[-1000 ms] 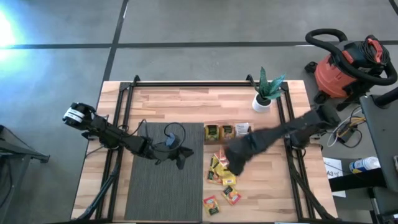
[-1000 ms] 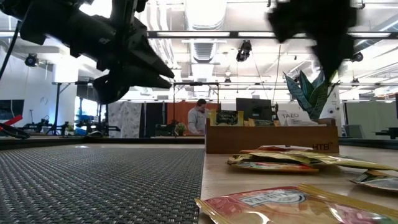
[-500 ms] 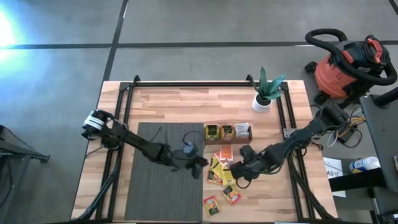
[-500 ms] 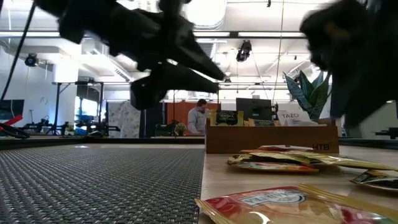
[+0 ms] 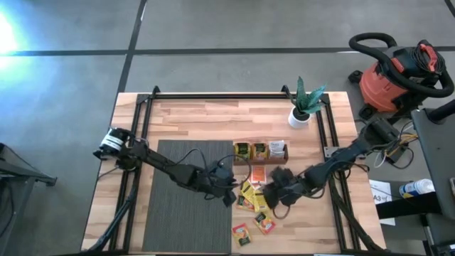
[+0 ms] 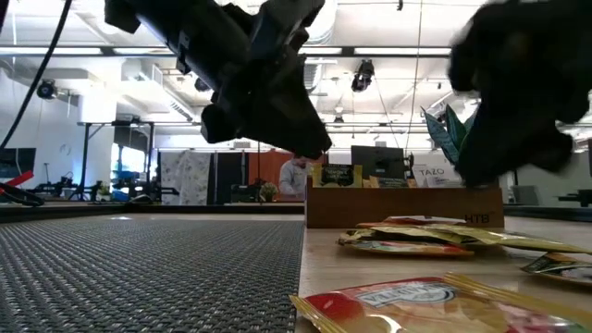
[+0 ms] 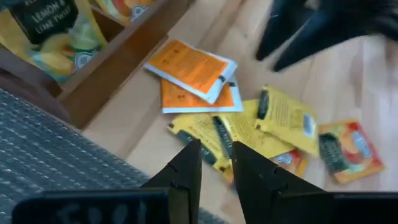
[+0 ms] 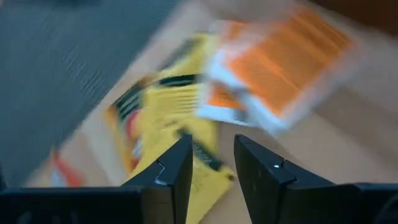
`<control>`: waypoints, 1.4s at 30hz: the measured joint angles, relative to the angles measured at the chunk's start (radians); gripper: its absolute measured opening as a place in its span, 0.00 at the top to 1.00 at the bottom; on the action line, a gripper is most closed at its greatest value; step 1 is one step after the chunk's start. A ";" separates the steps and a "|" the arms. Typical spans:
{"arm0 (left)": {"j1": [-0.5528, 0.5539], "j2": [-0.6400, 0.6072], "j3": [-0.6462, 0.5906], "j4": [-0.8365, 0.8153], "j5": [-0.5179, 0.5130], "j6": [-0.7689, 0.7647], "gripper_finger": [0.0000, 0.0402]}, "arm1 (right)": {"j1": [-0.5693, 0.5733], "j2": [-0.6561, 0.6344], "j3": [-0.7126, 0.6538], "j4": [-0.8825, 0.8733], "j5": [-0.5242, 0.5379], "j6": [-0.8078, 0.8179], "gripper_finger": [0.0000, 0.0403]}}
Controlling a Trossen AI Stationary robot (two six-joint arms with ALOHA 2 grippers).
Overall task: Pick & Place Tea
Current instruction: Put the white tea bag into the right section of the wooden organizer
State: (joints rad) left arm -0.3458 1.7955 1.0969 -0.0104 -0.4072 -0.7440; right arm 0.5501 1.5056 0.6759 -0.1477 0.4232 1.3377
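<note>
— Moved in since a second ago: left gripper (image 5: 229, 193) off the mat (image 5: 178, 213), right gripper (image 5: 274, 190) down beside the sachets (image 5: 250, 193). Both part-open, holding nothing.

— Risk?

— Collision (both converging): pile at six o'clock of the tray (image 5: 259, 151); could scatter or grab two.

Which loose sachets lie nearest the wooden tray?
The two orange sachets, stacked right beside the tray; the yellow sachets and the red-orange one lie farther out.
</note>
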 joint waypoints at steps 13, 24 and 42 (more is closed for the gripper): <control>-0.003 -0.001 -0.004 -0.062 -0.003 0.012 0.79 | 0.006 0.125 0.203 -0.340 0.152 -0.733 0.71; -0.003 -0.001 -0.004 -0.074 -0.007 0.013 0.79 | 0.008 0.286 0.327 -0.354 0.153 -0.843 0.71; -0.003 -0.002 -0.005 -0.079 -0.007 0.029 0.79 | -0.004 0.362 0.343 -0.372 0.209 -0.817 0.71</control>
State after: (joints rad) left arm -0.3489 1.7931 1.0916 -0.0899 -0.4141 -0.7147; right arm 0.5461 1.8679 1.0191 -0.5198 0.6325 0.5205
